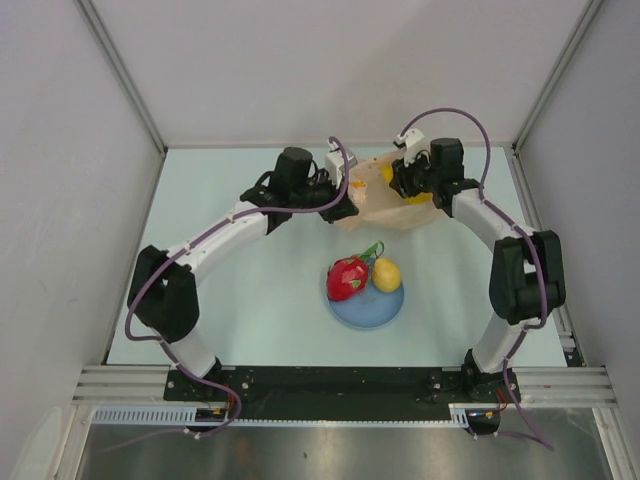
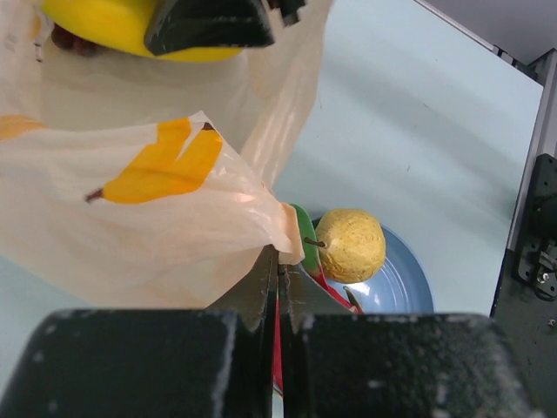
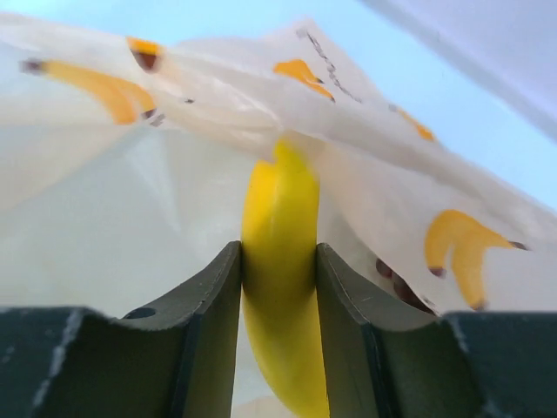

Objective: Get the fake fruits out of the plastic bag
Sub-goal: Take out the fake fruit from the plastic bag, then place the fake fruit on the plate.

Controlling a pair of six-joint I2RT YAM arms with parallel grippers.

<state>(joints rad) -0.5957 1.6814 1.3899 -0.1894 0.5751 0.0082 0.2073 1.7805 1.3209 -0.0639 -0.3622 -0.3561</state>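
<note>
Banana (image 3: 278,287) pinched btwn right fingers (image 3: 209,296) inside plastic bag (image 2: 130,235); left fingers (image 2: 261,292) pressed together on bag edge. Dragon fruit (image 1: 347,279) & yellow-orange fruit (image 1: 386,274) on blue plate (image 1: 365,312).

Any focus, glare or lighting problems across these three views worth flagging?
Top external: even light, soft shadows, sharp, mild sheen on the metal strip. Left wrist: the left gripper is blurred up close; plastic bag and yellow-orange fruit sharp. Right wrist: soft throughout, the banana and right gripper out of focus.
</note>
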